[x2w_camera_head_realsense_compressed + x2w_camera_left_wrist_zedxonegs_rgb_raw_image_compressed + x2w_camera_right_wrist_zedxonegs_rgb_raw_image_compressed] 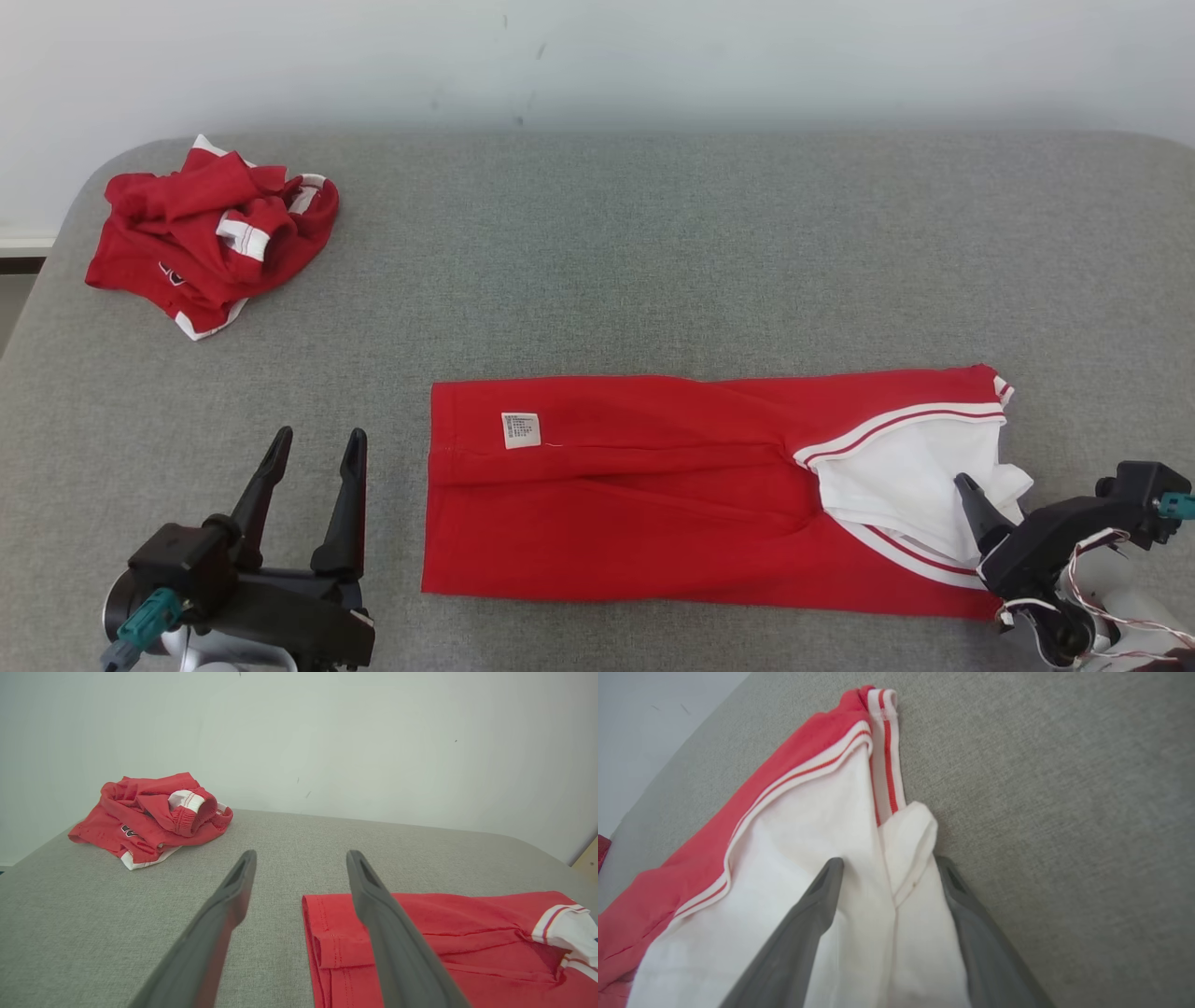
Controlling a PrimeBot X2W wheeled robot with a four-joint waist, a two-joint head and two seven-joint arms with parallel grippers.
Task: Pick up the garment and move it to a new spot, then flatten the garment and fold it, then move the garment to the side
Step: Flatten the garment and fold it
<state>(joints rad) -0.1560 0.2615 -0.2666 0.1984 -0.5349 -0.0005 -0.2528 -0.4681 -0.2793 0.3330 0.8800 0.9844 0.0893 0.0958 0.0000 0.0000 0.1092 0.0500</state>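
Wide grey woven table (653, 233) with rounded corners. The red garment (635, 485) lies flat near the front, a long folded strip with a white striped panel at its right end. A crumpled red heap (205, 238) sits far left. Left gripper (319, 434) is spread and empty. Right gripper (889, 862) is spread astride a white fold that hides one fingertip.

The garment (653, 485) is red with a white panel and red-striped white trim; the table (653, 233) is grey.

We count two red garments: one folded garment (653, 485) and one crumpled garment (205, 238). We count two grippers, left gripper (319, 433) and right gripper (891, 860), one white care label (521, 430) and one grey table (653, 261).
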